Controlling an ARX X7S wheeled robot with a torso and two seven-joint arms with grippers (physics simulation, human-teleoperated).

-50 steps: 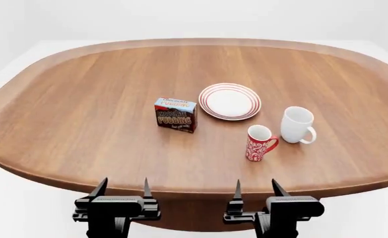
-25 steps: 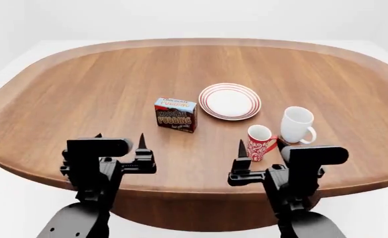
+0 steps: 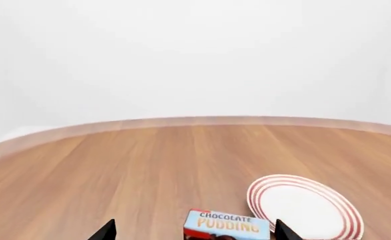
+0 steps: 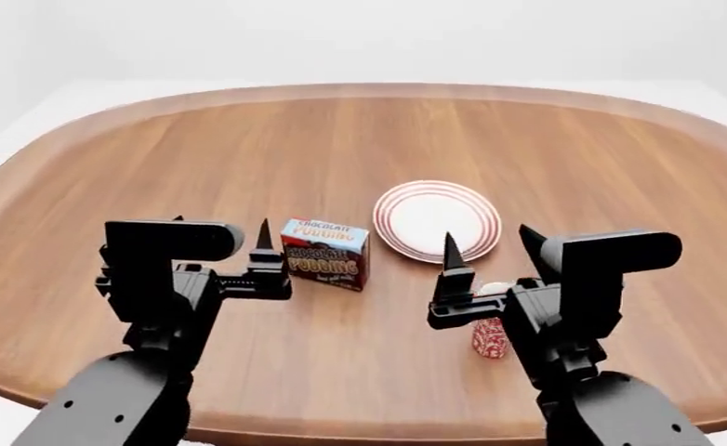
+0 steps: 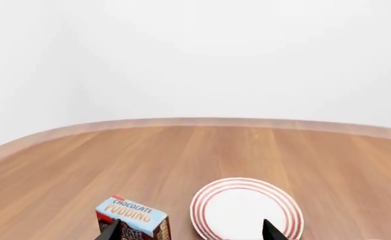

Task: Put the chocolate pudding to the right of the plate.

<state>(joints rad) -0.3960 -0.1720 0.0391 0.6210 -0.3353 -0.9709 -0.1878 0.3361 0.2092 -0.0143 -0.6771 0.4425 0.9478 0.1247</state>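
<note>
Carton of chocolate pudding (image 4: pixel 325 253) standing upright on the wooden table (image 4: pixel 152 158), just left of the plate (image 4: pixel 438 220) and apart from it. Left gripper (image 4: pixel 221 251) raised near the carton's left side, jaws wide apart, holding nothing. Right gripper (image 4: pixel 488 253) raised in front of the plate, jaws likewise wide and empty, partly hiding a red patterned mug (image 4: pixel 490 336).

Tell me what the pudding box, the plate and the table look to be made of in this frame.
The chocolate pudding looks like printed cardboard: flat faces, sharp edges, matte lettering. The plate seems glazed ceramic, smooth white with painted red rings, though a render leaves that open. The table reads as varnished wood, with lengthwise grain and a soft sheen.
</note>
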